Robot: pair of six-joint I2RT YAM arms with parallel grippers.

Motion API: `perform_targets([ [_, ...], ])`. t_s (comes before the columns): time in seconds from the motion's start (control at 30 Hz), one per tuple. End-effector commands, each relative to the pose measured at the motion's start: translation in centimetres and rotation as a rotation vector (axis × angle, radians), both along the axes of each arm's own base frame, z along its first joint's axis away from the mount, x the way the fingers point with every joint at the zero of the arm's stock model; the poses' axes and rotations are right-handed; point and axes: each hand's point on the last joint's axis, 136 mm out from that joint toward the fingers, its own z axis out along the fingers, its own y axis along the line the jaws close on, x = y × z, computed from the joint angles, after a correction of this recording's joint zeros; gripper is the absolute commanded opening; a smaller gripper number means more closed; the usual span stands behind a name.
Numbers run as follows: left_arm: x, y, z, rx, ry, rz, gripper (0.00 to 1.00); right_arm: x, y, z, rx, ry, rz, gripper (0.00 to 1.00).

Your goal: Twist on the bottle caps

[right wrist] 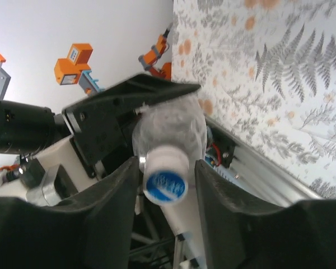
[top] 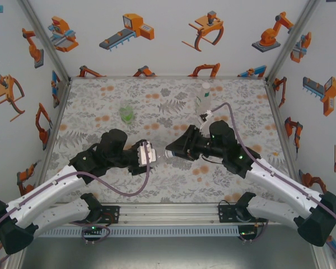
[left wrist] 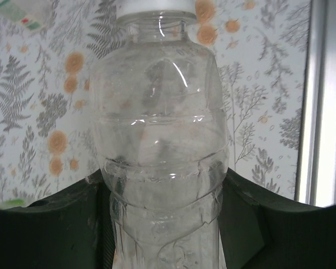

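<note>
From above, a clear bottle [top: 151, 151] is seen lying sideways over the flowered desk [top: 173, 185], clamped in the left hand [top: 144, 152], with the right hand [top: 171, 150] set against its 3 o'clock end. A green cup [top: 126, 114] is stood at 11 o'clock from the left hand, well apart. A labelled bottle [top: 204, 98] is stood at 1 o'clock from the right hand. In the left wrist view, the clear bottle is gripped low on its body between the dark fingers [left wrist: 45, 235], which are pressed to both its sides. Its white cap [left wrist: 157, 5] is found at 12 o'clock, on the neck. A metal rail [left wrist: 325, 101] is seen at 3 o'clock. In the right wrist view, the cap is faced end-on between the right fingers [right wrist: 106, 218]. They are held slightly apart around it, with a slim gap at its 3 o'clock side. The left hand is seen behind it, closed on the bottle.
</note>
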Motion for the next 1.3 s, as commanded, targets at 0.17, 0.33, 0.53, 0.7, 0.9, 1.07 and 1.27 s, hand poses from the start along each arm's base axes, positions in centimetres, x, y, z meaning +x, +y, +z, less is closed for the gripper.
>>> perform_targets([
  [0.17,-1.3,-1.0,1.7,-0.061,-0.009,-0.092,0.00,1.3,-1.6,6.5,-0.063,-0.480,-0.028,0.56],
  [0.33,-1.4,-0.9,1.8,-0.058,-0.011,-0.095,0.00,-0.4,-2.0,10.0,-0.083,-0.868,0.055,0.56],
  [0.53,-2.0,-0.7,2.4,-0.075,-0.015,-0.112,0.00,-6.2,-1.4,10.9,-0.113,-1.385,0.372,0.55],
  [0.7,-2.0,-0.7,2.4,-0.077,-0.018,-0.115,0.00,-10.1,-1.3,9.1,-0.099,-1.652,0.627,0.55],
  [0.9,-2.4,-0.8,2.6,-0.087,-0.007,-0.137,0.00,-11.6,-1.1,7.4,-0.083,-1.755,0.781,0.52],
  [1.07,-2.6,-0.8,2.8,-0.093,-0.008,-0.145,0.00,-11.3,-0.7,6.6,-0.084,-1.746,0.790,0.50],
  [1.27,-3.0,-0.9,2.7,-0.098,0.004,-0.166,0.00,-10.1,-0.2,6.3,-0.125,-1.745,0.753,0.50],
])
